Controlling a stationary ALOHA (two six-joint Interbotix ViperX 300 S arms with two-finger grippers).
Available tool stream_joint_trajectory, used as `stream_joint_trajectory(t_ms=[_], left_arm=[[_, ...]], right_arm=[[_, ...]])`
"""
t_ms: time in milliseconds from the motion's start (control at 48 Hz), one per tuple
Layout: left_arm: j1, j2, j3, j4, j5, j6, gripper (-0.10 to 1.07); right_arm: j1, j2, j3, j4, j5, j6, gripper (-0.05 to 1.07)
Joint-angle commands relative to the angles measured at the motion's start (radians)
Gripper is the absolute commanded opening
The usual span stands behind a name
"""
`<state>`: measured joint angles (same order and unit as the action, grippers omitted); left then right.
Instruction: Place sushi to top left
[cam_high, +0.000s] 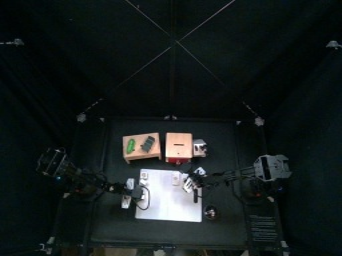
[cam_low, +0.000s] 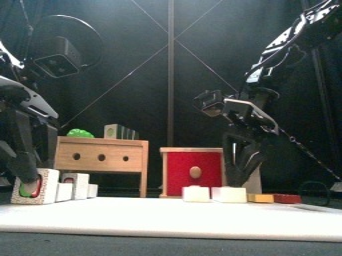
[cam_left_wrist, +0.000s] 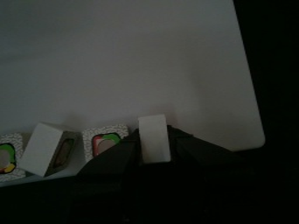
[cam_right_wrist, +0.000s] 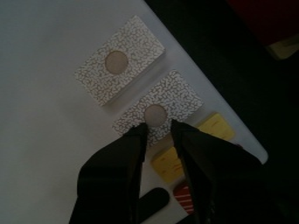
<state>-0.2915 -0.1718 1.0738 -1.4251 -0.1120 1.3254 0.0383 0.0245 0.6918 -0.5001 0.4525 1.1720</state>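
left end effector (cam_low: 30, 185) is pinching a sushi piece (cam_low: 44, 186) at the white mat's (cam_left_wrist: 117, 70) left edge, the block standing upright, speckled rice sides, colourful filling facing front. right end effector (cam_right_wrist: 163, 131) hovers spread over two flat speckled sushi slabs (cam_right_wrist: 160, 107).

Two black jointed arms (cam_low: 274, 45) trail thin black cables; each hand (cam_right_wrist: 163, 144) has matte black fingers.

Black curtains (cam_high: 171, 50) enclose a small black table (cam_high: 114, 170). Thin pale frame poles (cam_low: 171, 60) cross behind the table, against the dark curtains.
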Motion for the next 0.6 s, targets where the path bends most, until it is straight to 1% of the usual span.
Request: stream_joint_trajectory(t_ms=[0,250,583], left_arm=[[0.005,-0.009,-0.011,0.003,-0.011,0.002,0.72],[0.005,-0.009,-0.017,0.006,-0.012,0.002,0.8],[0.005,-0.035,-0.032,0.011,-0.011,0.002,0.83]], right_arm=[[0.0,-0.015,-0.018,-0.002,-0.002,-0.002,0.7],[-0.002,-0.015,-0.018,-0.006,0.005,-0.005,0.7],[0.0,-0.015,-0.018,-0.008,0.006,-0.005,0.7]])
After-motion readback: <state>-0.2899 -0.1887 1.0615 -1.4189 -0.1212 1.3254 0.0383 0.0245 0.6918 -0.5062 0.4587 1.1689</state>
